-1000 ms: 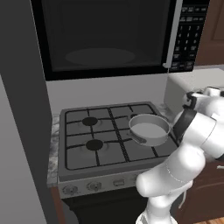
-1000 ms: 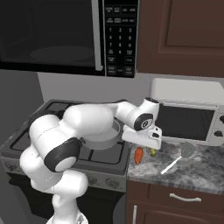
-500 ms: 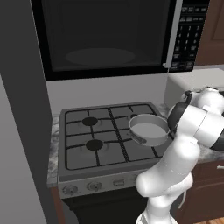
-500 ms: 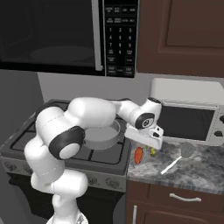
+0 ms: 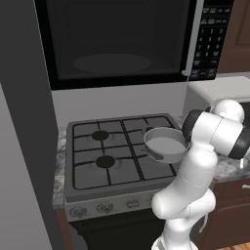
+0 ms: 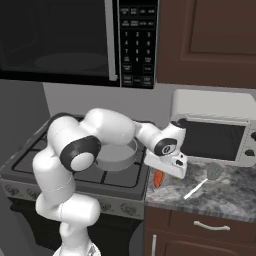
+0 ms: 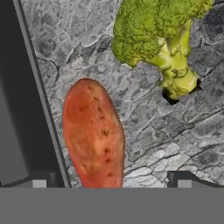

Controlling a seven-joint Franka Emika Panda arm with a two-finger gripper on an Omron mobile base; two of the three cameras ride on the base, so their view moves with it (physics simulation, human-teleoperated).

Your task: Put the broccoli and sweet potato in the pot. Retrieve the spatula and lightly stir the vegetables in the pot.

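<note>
The orange-red sweet potato point(image 7: 94, 135) lies lengthwise on the speckled grey counter, and I also see it beside the stove's edge point(image 6: 158, 178). The yellow-green broccoli point(image 7: 157, 35) lies just beyond it to the right, stem toward me. My gripper point(image 7: 111, 181) hangs open close above the sweet potato, its near end between the two fingertips point(image 7: 183, 179). In the right base view the gripper point(image 6: 167, 169) points down at the counter. The grey pot point(image 6: 117, 161) point(image 5: 166, 145) stands on the stove's front right burner. The spatula point(image 6: 202, 181) lies on the counter to the right.
A toaster oven point(image 6: 215, 130) stands at the back of the counter behind the spatula. The microwave point(image 5: 117, 39) hangs above the gas stove point(image 5: 105, 156). The stove's dark raised edge point(image 7: 30, 96) runs just left of the sweet potato. Brown cabinet fronts point(image 6: 200, 230) sit below the counter.
The hand has come down closer to the counter over the vegetables, and the arm's elbow has swung. The jaws stayed wide apart. The vegetables, pot and spatula have not moved.
</note>
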